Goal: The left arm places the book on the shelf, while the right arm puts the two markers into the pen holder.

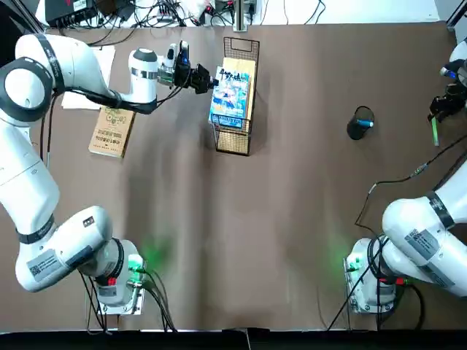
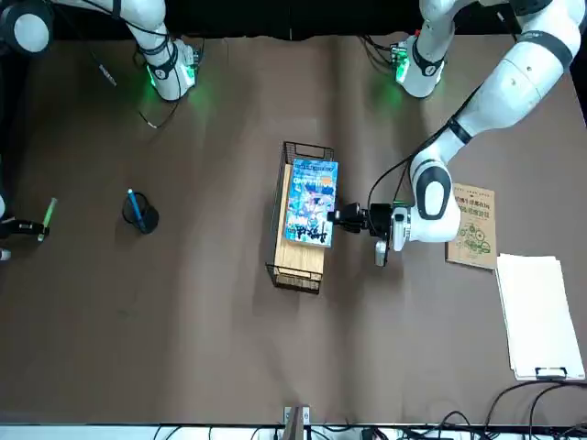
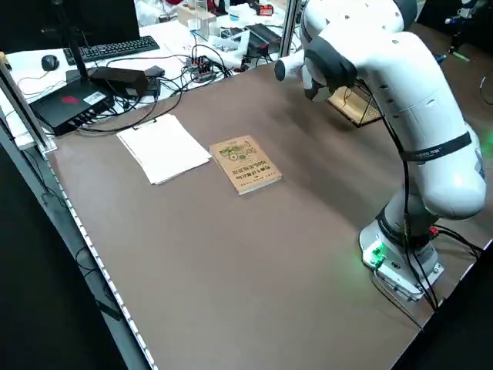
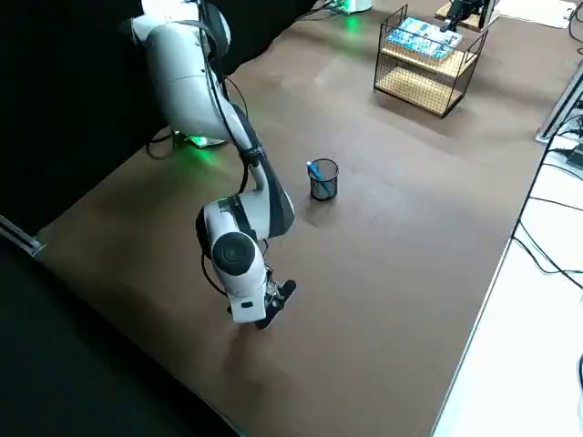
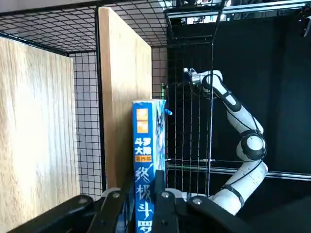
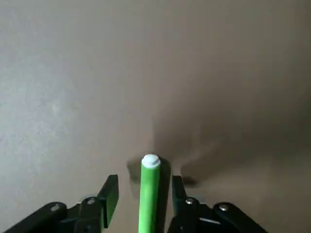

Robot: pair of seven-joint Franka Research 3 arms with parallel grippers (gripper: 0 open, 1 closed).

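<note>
The light-blue book lies flat over the wooden top of the black wire shelf, toward its left side. My left gripper reaches in from the left and is shut on the book's edge; in the left wrist view the book's spine sits between the fingers. The black pen holder stands right of centre with the blue marker inside it. At the far right edge my right gripper is open around the green marker, which lies between its fingers on the table.
A brown kraft-covered book and a white paper sheet lie left of the shelf. Cables and a keyboard sit beyond the table's far edge. The arm bases glow green near the front edge.
</note>
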